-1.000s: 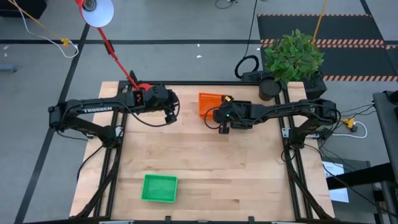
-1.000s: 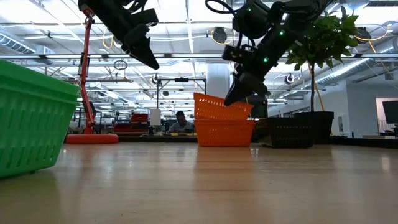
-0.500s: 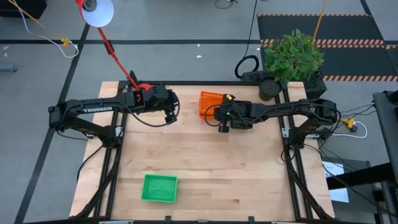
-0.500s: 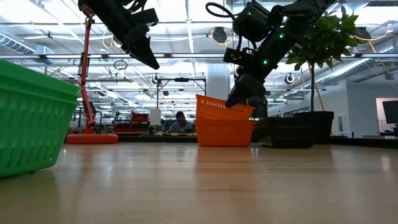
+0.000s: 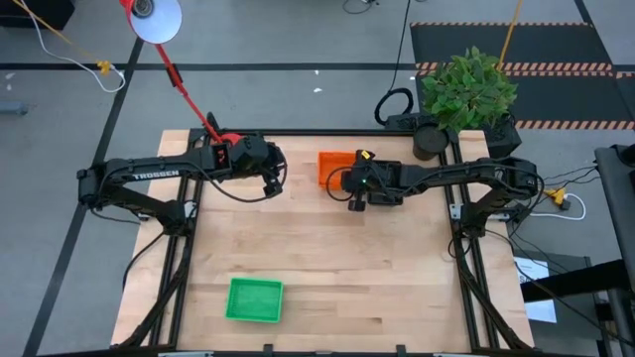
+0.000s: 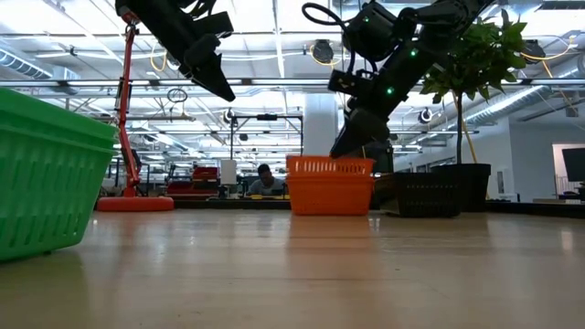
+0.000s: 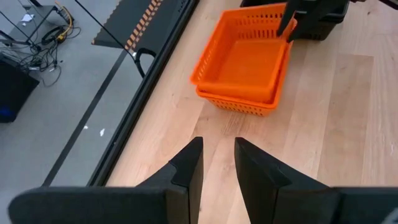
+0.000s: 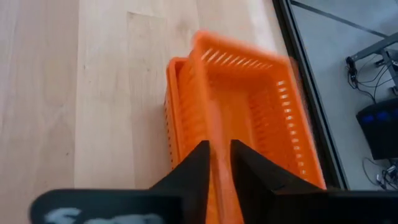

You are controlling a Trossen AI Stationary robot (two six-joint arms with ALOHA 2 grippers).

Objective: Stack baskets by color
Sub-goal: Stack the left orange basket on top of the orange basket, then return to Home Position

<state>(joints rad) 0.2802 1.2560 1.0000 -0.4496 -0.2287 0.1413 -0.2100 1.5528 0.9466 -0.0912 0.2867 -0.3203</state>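
**High view: orange baskets nested at the table's far edge**

High view places the orange baskets (image 5: 333,167) at the far middle of the table (image 5: 327,268), nested one inside another. The stack's long axis cannot be settled from above, since the right arm covers part of it. In the left wrist view the upper basket (image 7: 249,59) is seen seated in the lower one, open side up, slightly askew. In the low view the stack (image 6: 330,185) is seen standing level on the wood.

The right gripper (image 5: 354,201) is held over the stack's right-hand side, the arm stretched in from the right edge with its wrist bent downward. Its fingers (image 8: 200,163) are seen slightly parted astride the basket's wall in the right wrist view; whether the wall is pinched or freed cannot be told.

The left gripper (image 7: 216,163) is raised above the table to the left of the stack, pointed toward it, its fingers narrowly parted with nothing between them.

A green basket (image 5: 255,299) is set apart near the front edge, its long side running left to right.
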